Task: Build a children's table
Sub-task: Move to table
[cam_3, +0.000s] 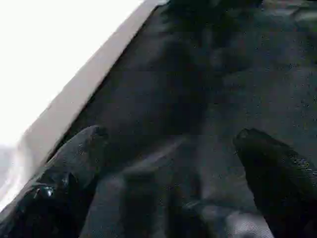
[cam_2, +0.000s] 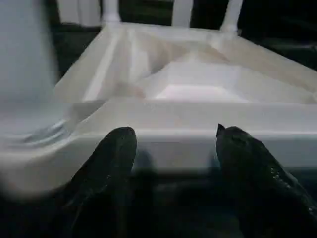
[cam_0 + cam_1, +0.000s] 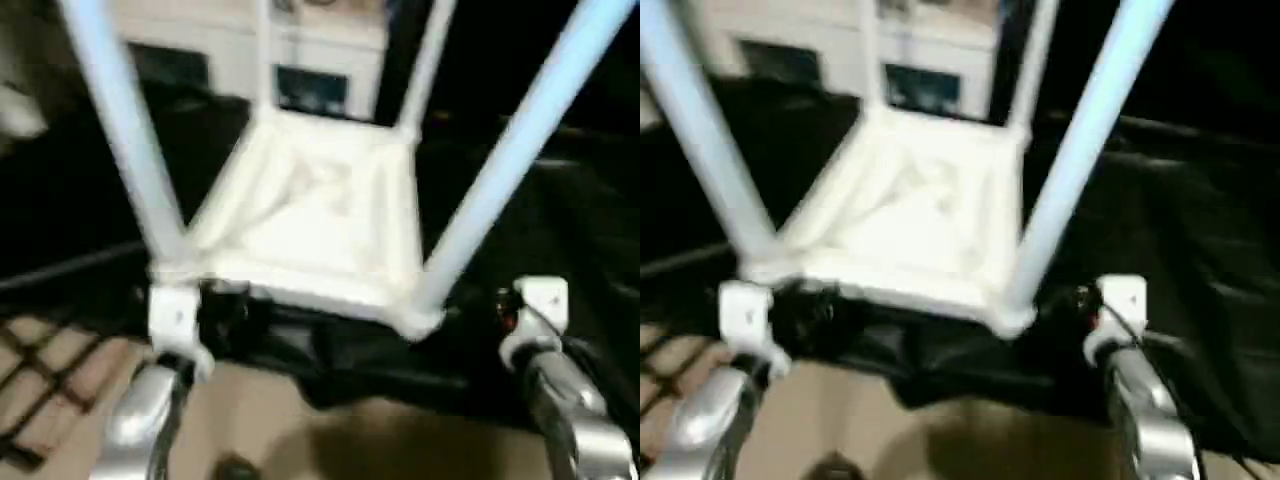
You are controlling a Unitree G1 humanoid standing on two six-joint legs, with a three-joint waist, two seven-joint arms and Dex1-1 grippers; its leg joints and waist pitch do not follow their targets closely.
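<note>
The white tabletop (image 3: 310, 215) lies upside down on the black-draped work table, ribbed underside up. Several white tube legs stand in its corner sockets; the near left leg (image 3: 125, 130) and near right leg (image 3: 520, 150) rise out of the picture. My left gripper (image 2: 171, 144) is open just in front of the tabletop's near rim (image 2: 198, 116), next to the near left socket. My right gripper (image 1: 168, 144) is open over the black cloth (image 1: 208, 89), with the tabletop's white edge (image 1: 74, 94) beside one finger.
The black-draped work table (image 3: 560, 220) ends in a near edge just below the tabletop. Below it lies tan floor (image 3: 330, 440) with a dark grid mat (image 3: 45, 380) at the left. White furniture (image 3: 300, 50) stands behind.
</note>
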